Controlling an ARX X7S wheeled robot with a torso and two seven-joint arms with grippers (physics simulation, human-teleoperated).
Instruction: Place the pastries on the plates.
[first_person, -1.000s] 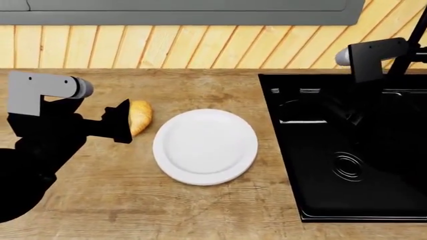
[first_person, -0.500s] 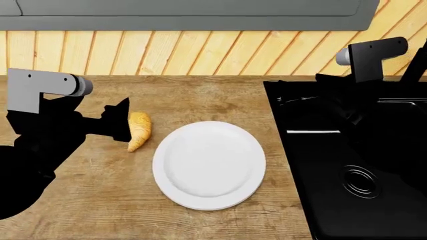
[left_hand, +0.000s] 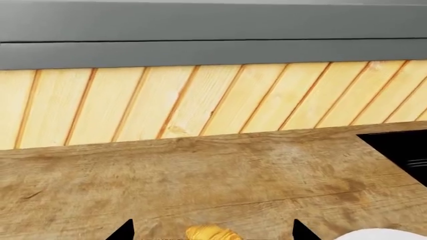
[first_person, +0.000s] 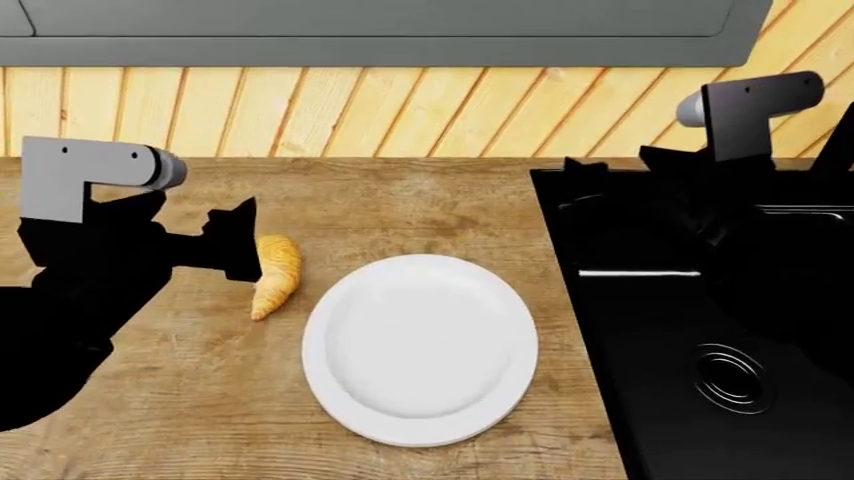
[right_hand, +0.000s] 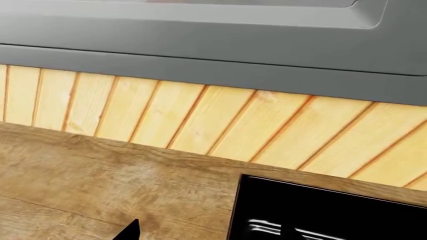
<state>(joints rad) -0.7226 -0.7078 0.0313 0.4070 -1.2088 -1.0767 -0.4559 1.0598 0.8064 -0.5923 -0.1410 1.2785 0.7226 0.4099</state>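
Currently nothing is plated. One croissant (first_person: 275, 274) is seen lying on the wooden worktop (first_person: 400, 205), just beside the white plate (first_person: 420, 345) on its left, apart from the rim. The plate is bare. Only one croissant and one plate are in view; whether others exist outside the views cannot be told.

Left gripper (first_person: 240, 243) is positioned at the croissant's left flank, tips right at or touching the crust in the head view; actual contact cannot be confirmed. In the left wrist view two dark fingertips (left_hand: 123, 231) are seen spread apart with the croissant (left_hand: 211, 233) between them, so the jaws are judged spread and straddling the pastry, not yet pinching it. The plate edge (left_hand: 383, 234) is visible just past the far tip.

Right gripper (first_person: 587, 170) is held over the back edge of the black sink (first_person: 694, 330), well apart from croissant and plate. Two tips are shown spread apart in the right wrist view, so its jaws are judged open.

Progress judged: pre-grasp stage. Still left: jaws to be closed on the croissant, pastry to be lifted, carried the short way right, set down within the plate rim. Risk noted: the tapered, ridged crust could be nudged sideways if the closure is off-centre.
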